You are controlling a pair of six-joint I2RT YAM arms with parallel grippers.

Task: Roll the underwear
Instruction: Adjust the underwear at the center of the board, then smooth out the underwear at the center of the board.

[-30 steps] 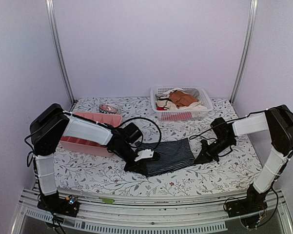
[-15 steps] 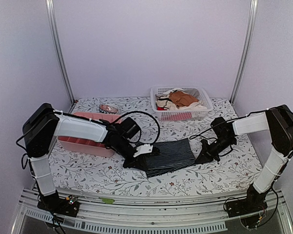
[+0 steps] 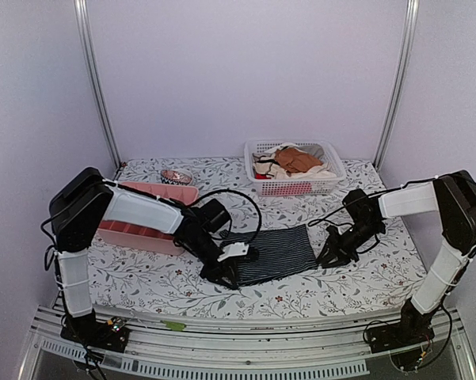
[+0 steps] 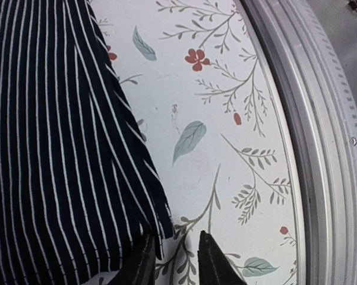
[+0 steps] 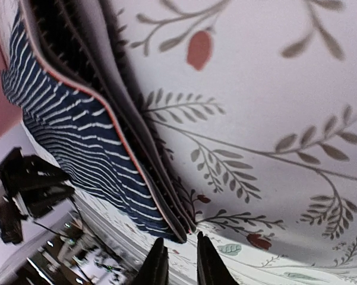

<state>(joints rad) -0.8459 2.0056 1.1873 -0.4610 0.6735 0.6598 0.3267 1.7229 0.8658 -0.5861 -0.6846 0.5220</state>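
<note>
The underwear, dark navy with thin white stripes, lies flat in the middle of the floral table. My left gripper is at its near left corner. In the left wrist view the jaws stand a little apart on the table, with the underwear's corner edge just reaching the left finger. My right gripper is at the underwear's right edge. In the right wrist view its jaws are narrowly apart just below the folded corner of the underwear, not closed on it.
A white basket holding orange-brown and cream garments stands at the back. A pink tray lies at the left, with a small patterned roll behind it. The metal front rail runs close to my left gripper.
My left gripper is still at the underwear's near left corner. The fabric's left edge shifted slightly. The right arm barely moved.
</note>
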